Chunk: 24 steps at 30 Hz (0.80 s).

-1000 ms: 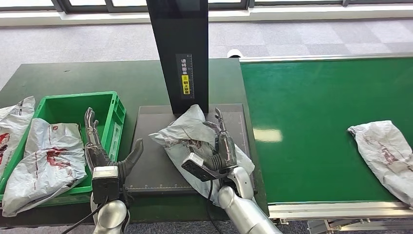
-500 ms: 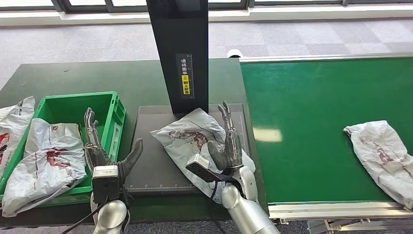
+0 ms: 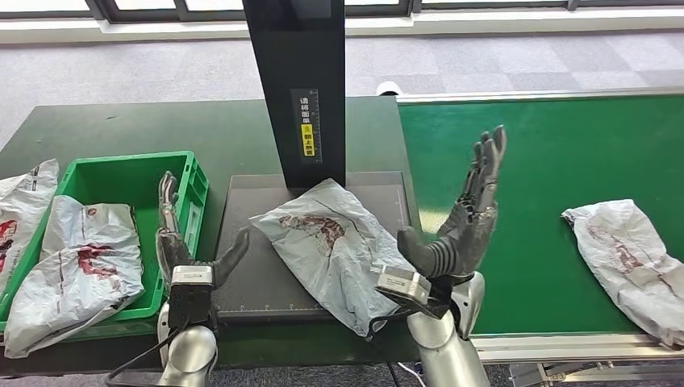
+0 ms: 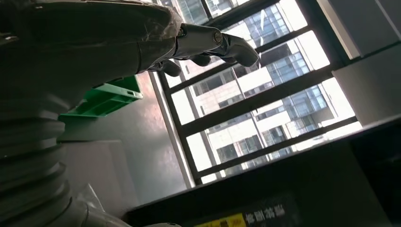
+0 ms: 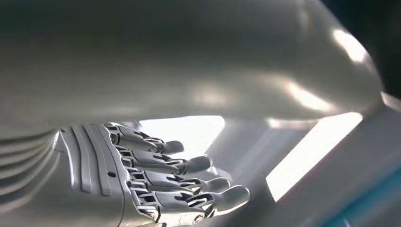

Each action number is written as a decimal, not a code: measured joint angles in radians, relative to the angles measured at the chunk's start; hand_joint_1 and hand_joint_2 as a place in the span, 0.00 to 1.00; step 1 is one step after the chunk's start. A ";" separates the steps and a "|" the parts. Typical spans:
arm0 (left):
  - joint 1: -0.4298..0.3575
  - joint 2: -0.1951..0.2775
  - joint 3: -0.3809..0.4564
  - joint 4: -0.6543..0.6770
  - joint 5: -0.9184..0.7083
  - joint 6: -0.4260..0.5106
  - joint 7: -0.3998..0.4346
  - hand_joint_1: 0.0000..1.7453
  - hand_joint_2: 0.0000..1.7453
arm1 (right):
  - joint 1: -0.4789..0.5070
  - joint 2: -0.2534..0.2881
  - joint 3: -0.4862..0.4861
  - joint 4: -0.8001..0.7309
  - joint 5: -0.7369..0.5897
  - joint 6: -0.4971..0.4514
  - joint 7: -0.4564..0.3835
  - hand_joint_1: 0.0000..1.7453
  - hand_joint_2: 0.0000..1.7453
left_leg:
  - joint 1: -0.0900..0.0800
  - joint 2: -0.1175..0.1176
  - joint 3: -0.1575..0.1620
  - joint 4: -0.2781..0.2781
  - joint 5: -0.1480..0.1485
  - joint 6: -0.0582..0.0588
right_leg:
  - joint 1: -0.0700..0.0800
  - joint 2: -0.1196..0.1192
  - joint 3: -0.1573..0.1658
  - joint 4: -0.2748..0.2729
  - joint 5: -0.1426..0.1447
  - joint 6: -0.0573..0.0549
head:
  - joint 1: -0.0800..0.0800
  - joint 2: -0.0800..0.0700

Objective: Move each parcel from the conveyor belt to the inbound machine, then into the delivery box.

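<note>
My right hand (image 3: pixel 458 234) is up in the air with its fingers (image 3: pixel 484 165) spread wide, and it holds nothing. My left hand (image 3: pixel 187 256) is open too, fingers straight up and thumb out to the side, holding nothing.

One grey parcel (image 3: pixel 339 246) lies on the dark plate of the inbound machine (image 3: pixel 258 278). It is just to the left of my right hand and to the right of my left hand, below the black post (image 3: pixel 300 89) with the yellow sticker. So I think this parcel has made its first stop, but it is not in the box yet.

The green delivery box (image 3: pixel 121 169) sits on the far side of my left hand. A parcel in the box (image 3: pixel 77 266) is already there, so that one looks done. Another white bag (image 3: pixel 24 197) lies outside the box, further left.

One more parcel on the belt (image 3: pixel 633 262) waits on the green conveyor belt (image 3: pixel 548 177), well off to the right of my right hand. It has both trips left to make.

A second ago my right hand was down on the parcel on the machine plate. Now it has let go, lifted up and swung right, over the edge of the belt. The parcel lies flatter now. My left hand has barely moved. The parcel on the belt has slid a little closer to me.
</note>
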 joint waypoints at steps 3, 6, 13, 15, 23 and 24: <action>-0.018 -0.001 -0.021 0.020 -0.014 -0.014 0.006 0.00 1.00 | 0.014 -0.003 0.002 -0.103 -0.004 0.001 0.000 0.00 1.00 | 0.000 0.002 0.000 0.000 0.000 0.000 | 0.000 0.001 0.000 0.000 0.000 0.000 | 0.000 0.000; -0.031 -0.003 -0.031 0.035 -0.024 -0.022 0.010 0.00 1.00 | 0.028 -0.007 0.002 -0.167 -0.006 0.001 0.000 0.00 1.00 | 0.000 0.002 0.001 0.000 0.000 0.000 | 0.000 0.002 0.000 0.000 0.000 0.000 | 0.000 0.000; -0.127 -0.020 -0.085 0.182 -0.063 -0.101 0.047 0.00 1.00 | 0.050 -0.012 0.024 -0.308 -0.033 0.001 0.000 0.00 1.00 | 0.000 0.002 0.001 0.000 0.000 0.000 | 0.000 0.001 0.001 0.000 0.001 0.000 | 0.000 0.000; -0.173 -0.029 -0.102 0.250 -0.053 -0.098 0.058 0.00 1.00 | 0.051 -0.013 0.033 -0.324 -0.041 0.002 0.000 0.00 1.00 | 0.000 0.002 0.001 0.000 0.000 0.000 | -0.001 0.001 0.001 0.000 0.001 0.001 | 0.000 0.000; -0.348 -0.051 -0.152 0.564 -0.030 -0.036 0.138 0.00 1.00 | 0.045 -0.014 0.057 -0.329 -0.071 0.003 0.001 0.00 1.00 | 0.000 0.001 0.001 0.000 0.000 0.000 | -0.001 0.001 0.002 0.000 0.002 0.001 | 0.000 0.000; -0.366 -0.052 -0.155 0.603 -0.031 -0.033 0.151 0.00 1.00 | 0.044 -0.014 0.058 -0.329 -0.072 0.003 0.001 0.00 1.00 | 0.000 0.001 0.001 0.000 0.000 0.000 | -0.001 0.001 0.002 0.000 0.002 0.001 | 0.000 0.000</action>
